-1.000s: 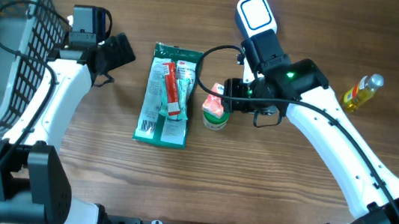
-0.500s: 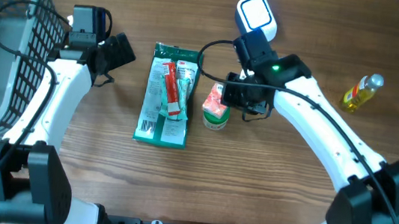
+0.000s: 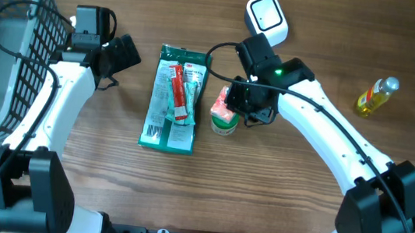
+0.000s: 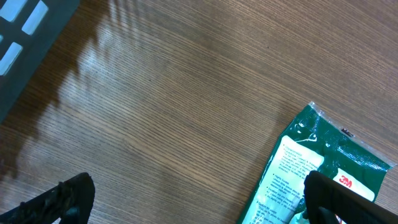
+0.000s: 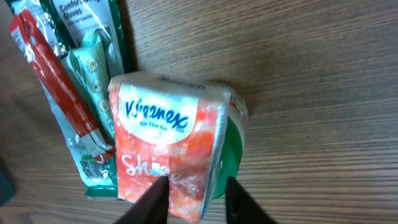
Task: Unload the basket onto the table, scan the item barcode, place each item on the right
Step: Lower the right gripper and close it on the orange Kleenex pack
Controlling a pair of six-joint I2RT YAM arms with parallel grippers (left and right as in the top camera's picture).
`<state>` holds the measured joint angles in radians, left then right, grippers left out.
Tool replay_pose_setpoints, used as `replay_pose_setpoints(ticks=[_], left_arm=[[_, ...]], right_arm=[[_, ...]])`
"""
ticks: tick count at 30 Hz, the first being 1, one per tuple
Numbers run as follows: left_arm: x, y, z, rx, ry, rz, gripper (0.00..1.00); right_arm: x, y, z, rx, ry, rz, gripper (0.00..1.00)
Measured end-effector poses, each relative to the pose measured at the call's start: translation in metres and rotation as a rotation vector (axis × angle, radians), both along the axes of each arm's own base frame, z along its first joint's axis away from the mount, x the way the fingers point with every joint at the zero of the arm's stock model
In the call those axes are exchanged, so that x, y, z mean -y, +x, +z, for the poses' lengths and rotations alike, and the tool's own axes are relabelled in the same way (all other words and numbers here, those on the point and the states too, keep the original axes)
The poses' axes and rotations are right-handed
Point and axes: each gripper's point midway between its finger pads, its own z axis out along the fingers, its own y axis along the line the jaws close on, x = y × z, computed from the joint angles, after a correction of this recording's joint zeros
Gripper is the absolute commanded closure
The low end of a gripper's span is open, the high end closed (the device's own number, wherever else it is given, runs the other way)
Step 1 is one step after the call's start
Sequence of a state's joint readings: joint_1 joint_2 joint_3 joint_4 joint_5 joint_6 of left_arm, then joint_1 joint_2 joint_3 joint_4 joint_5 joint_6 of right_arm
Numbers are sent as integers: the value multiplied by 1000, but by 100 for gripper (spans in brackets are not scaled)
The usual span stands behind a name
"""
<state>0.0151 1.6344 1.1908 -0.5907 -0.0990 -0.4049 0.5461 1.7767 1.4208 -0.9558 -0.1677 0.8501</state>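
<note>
Right end effector [image 5: 196,200], narrow, straddles the tissue pack [image 5: 168,143] edge; I can't confirm grip. Left end effector [image 4: 199,196] wide over table [image 4: 155,93].

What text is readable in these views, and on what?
"Kleenex": tissue pack.
"Shi…": same pack, lower down; the rest is unclear.
"3M": green package, left wrist view.
"Comfort Grip" / "Gloves": same package, right wrist view, partly cropped.
Fine print and barcode digits on the package: too small to read.
</note>
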Motion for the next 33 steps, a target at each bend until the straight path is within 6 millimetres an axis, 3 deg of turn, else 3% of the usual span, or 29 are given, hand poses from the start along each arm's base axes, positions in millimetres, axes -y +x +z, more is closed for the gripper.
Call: replay_pose_setpoints(ticks=[17,25,27,29,33], left_arm=[[0,0,0,0,0,0,0],[0,0,0,0,0,0,0],[0,0,0,0,0,0,0],[0,0,0,0,0,0,0],[0,0,0,0,0,0,0]], right_arm=[[-5,-4,-2,-6,0,0,69],[-1,-8,-15,-22,-15,-37,96],[-1,-8,-15,-23,-13,-46,95],[-1,-8,-15,-23,-13,-46,85],[-1,-8,-15,-25,-14,-49,83]])
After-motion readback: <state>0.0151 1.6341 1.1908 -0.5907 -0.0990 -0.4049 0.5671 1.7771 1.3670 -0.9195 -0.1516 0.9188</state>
